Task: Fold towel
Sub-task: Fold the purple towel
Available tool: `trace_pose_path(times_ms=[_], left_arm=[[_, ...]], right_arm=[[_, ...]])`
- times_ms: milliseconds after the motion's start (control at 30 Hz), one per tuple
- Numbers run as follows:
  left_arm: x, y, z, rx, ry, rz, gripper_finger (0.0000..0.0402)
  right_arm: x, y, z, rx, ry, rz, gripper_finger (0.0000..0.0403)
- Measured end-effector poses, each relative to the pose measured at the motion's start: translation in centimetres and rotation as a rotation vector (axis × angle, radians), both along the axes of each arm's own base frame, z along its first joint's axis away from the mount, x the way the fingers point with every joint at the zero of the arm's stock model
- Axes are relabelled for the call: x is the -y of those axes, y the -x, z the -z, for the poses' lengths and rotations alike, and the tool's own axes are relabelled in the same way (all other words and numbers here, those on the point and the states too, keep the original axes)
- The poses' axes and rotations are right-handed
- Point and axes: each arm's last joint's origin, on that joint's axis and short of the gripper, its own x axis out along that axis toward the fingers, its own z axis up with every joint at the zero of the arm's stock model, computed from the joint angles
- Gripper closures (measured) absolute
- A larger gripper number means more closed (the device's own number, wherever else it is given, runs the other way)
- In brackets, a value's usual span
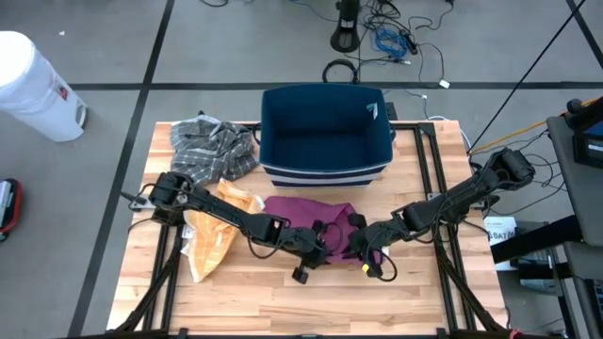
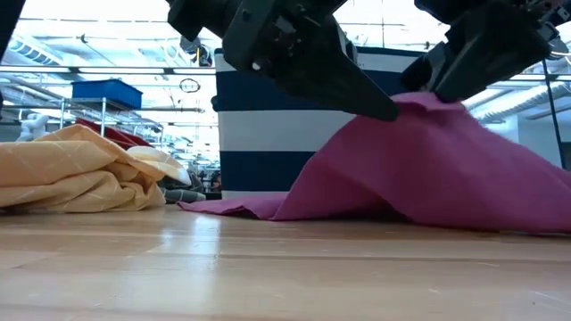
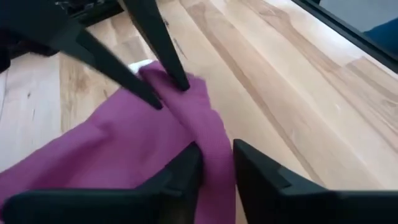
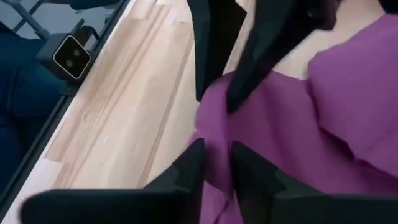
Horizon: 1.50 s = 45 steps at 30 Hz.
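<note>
A purple towel (image 1: 306, 212) lies crumpled at the middle of the table, in front of the basket. Its near right part is drawn up into a peak (image 2: 428, 107), while its lower edges (image 2: 268, 207) rest on the wood. Both grippers meet at that peak. My left gripper (image 1: 334, 247) comes in from the table's left and my right gripper (image 1: 363, 243) from the right. Each has purple cloth between its fingers. In the left wrist view the right gripper's fingers (image 3: 158, 74) stand just beyond my own. My left gripper pinches a raised fold of the towel (image 3: 217, 155) between its two fingers, slanting down from the table's left. One layer or several, I cannot tell. The cloth slopes from there down to the table. My right gripper has the towel's raised tip (image 4: 216, 158) between its two fingers, slanting down from the table's right. A narrow gap between the fingers is filled with cloth. The tip stands clear of the wood, and the rest hangs slack to the table.
A blue basket with white stripes (image 1: 273, 141) stands at the far middle. A grey plaid cloth (image 1: 212, 151) lies at the far left and a yellow cloth (image 1: 212, 235) at the left. Bare wood runs along the near edge (image 1: 311, 311).
</note>
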Motion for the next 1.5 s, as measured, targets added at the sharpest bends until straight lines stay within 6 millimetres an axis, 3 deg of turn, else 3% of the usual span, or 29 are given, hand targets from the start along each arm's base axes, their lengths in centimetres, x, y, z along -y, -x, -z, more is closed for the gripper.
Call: trace_pose_path(times_ms=[200,333,533,733,1033,1267,1500], left_arm=[[0.4,0.2,0.0,-0.032,0.1,0.139,0.037],[1.0,0.5,0.2,-0.073,0.128,0.19,0.0386],[2.0,0.8,0.8,-0.097,0.16,0.257,0.0387],[2.3,0.5,2.9,-0.168,0.201,0.228,0.0386],[3.2,0.8,3.7,-0.212,0.223,0.23,0.0325],[4.1,1.1,3.7,-0.223,0.231,0.253,0.0269],[4.5,1.5,3.9,-0.267,0.252,0.252,0.0258]], right_arm=[[-1.0,0.4,0.0,-0.028,-0.061,-0.066,0.0264],[-1.5,1.0,0.3,-0.086,-0.085,-0.06,0.0234],[-1.9,1.6,0.7,-0.147,-0.074,-0.026,0.0231],[-1.5,1.3,1.3,-0.13,0.017,0.053,0.0244],[-0.7,0.1,3.9,-0.208,0.107,0.082,0.0261],[0.2,-0.3,4.0,-0.173,0.208,0.104,0.027],[2.1,-1.1,4.2,-0.18,0.248,0.131,0.0273]])
